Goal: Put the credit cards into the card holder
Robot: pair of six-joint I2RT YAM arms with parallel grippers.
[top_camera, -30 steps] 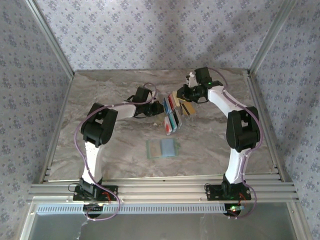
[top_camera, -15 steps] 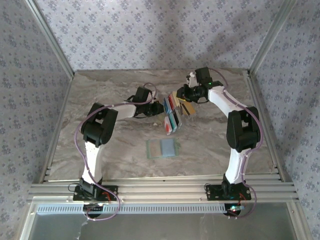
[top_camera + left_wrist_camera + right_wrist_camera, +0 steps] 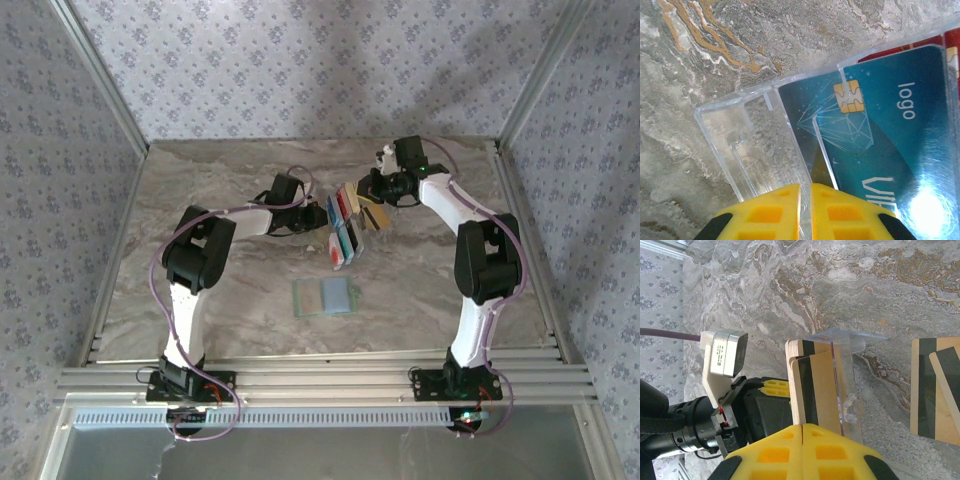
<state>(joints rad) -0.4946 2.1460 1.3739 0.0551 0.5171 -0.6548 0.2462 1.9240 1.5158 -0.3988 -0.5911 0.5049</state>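
Observation:
Near the table's middle a clear plastic card rack point(image 3: 345, 225) stands with several credit cards in it: teal ones point(image 3: 880, 130), a red one point(image 3: 952, 37) and tan ones with black stripes point(image 3: 815, 390). My left gripper point(image 3: 805, 187) is shut on a clear wall of the rack point(image 3: 740, 135), at the rack's left side point(image 3: 303, 218). From the rack's far right, my right gripper point(image 3: 803, 427) is shut on the edge of the front tan card. The pale green card holder point(image 3: 312, 299) lies flat nearer the arm bases, with a blue card point(image 3: 336, 295) on it.
More tan cards point(image 3: 935, 390) sit to the right of the gripped one. The marble table point(image 3: 220, 300) is bounded by aluminium rails point(image 3: 320, 375) at the near edge and wallpapered walls on the other sides.
My right gripper's jaws have come together on the tan card, and the right wrist has shifted slightly. The left arm and the rack have stayed put.

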